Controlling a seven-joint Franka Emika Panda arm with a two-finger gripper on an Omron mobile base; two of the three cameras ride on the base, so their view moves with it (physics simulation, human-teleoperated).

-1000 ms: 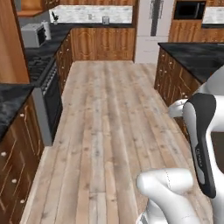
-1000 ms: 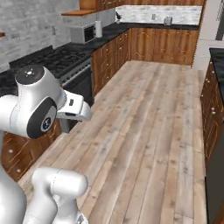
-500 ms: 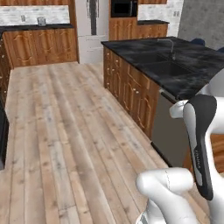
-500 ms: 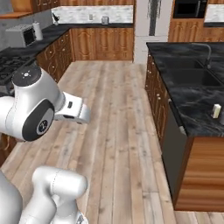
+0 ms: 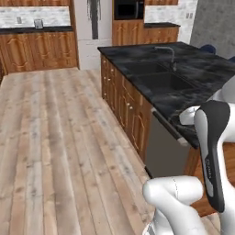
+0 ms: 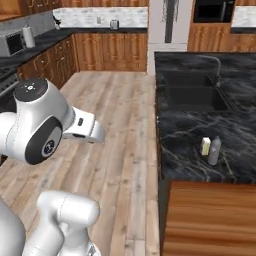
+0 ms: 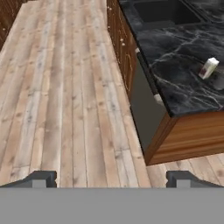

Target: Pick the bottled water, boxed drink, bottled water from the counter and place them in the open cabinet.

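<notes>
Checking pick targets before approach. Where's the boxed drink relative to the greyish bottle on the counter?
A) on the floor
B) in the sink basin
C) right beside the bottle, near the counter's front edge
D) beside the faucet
C: the boxed drink stands next to the bottled water on the counter, well short of the sink.

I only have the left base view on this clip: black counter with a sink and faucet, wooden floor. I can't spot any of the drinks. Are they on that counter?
Observer: Yes. In the right base view a boxed drink stands near the counter's front end, on the near side of the sink.
Operator: Any bottle with it?
Observer: A greyish clear bottled water stands upright right beside the carton; whether they touch I cannot tell.
Operator: And the gripper?
Observer: The hand view shows the gripper open over the floor, holding nothing, with the counter corner ahead to its right.
</notes>
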